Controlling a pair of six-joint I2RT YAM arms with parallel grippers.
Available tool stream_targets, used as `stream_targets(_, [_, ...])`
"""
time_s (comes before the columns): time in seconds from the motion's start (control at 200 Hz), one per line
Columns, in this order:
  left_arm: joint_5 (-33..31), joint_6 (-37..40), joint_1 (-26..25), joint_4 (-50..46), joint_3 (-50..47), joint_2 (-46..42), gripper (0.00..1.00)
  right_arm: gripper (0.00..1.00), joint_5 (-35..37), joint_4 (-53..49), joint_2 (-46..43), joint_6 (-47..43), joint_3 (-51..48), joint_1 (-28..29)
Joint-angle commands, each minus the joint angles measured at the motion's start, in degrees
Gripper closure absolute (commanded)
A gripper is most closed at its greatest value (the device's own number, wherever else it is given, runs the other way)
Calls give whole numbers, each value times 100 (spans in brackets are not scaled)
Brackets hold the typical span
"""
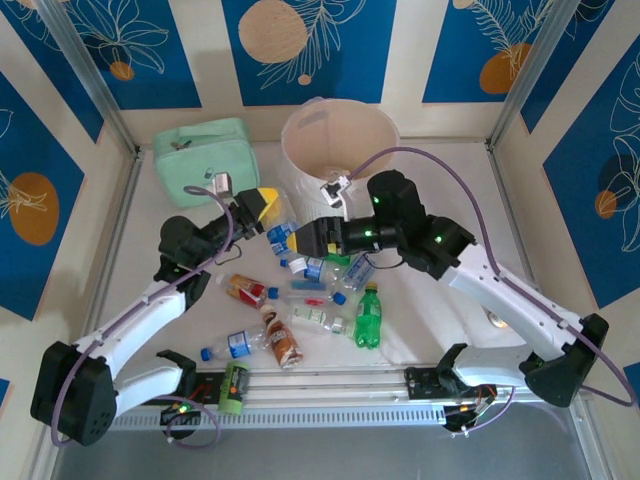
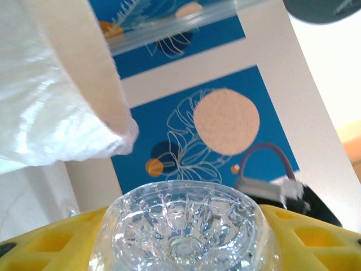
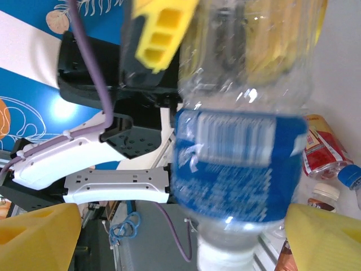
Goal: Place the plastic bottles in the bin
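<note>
While a clear plastic bottle with a blue label (image 1: 283, 237) is clamped by the left gripper (image 1: 266, 206) beside the round white ribbed bin (image 1: 385, 135), right gripper (image 3: 183, 217) held wide open around it, other small bottles (image 1: 367, 318) strewn on the bench (image 1: 440, 180).

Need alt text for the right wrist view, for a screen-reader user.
A clear bottle with a blue label stands in the centre, white cap at the bottom, gripped at its upper end by the left tool. The right tool is open, its yellow fingers spread to either side. Other bottles lie behind at right.
</note>
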Motion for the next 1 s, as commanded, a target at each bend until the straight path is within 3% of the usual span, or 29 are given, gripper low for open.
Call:
stream_targets(0.0, [-530,-437,52,831,-164,74,42,7,364,120,-259,252,-363,137])
stream_targets(0.415, [-994,-825,57,1741,-585,320,42,25,390,1469,-499,1268,-1148,151])
stream_targets(0.555, [-1068,-1119,51,2274,-628,610,43,33,399,1421,-411,1273,-1129,154])
stream_targets(0.69, [-1085,-1242,54,2497,-613,735,44,34,448,1288,-341,1241,-1132,144])
stream_targets(0.845, [-1056,-1209,48,2404,-591,656,44,34,444,1208,-211,1184,-1059,103])
stream_targets(0.99, [-1067,-1186,53,2329,-635,617,44,43,339,1215,-8,1119,-880,102])
